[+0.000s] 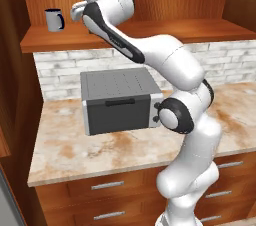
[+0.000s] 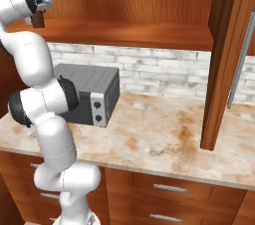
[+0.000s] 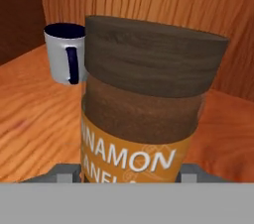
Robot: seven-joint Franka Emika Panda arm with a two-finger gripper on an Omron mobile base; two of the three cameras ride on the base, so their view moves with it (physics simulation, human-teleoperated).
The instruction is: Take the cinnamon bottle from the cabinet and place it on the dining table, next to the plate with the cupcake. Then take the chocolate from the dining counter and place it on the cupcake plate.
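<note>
The hand (image 3: 131, 176) sits around the cinnamon bottle (image 3: 144, 104), part-closed with a finger on either side of the bottle's lower body. In the hand view grey finger parts show at the bottle's left and right flanks, right against the label, so the jaws are closed on it at bottle width, neither wide nor pinched tight. The bottle stands upright on the shelf board of the cabinet (image 3: 30, 114), its dark cap on top, a brown body below it and an orange-brown band with pale lettering lower down.

Just behind and to the left of the bottle in that view stands a white mug (image 3: 63, 54) with a dark inside and a dark handle facing the camera. It is also on the shelf board, and whether it touches the bottle cannot be told.

In the left base view the arm reaches up to the shelf, its wrist at the board's front edge to the right of the mug. In the right base view a dark sliver of the bottle shows under the hand at the upper left.

Below the shelf runs a pale brick backsplash (image 1: 60, 67), and a grey toaster oven (image 1: 120, 100) rests on the marbled worktop (image 1: 75, 152). Under it are wooden drawer fronts with metal handles (image 1: 107, 185).
</note>
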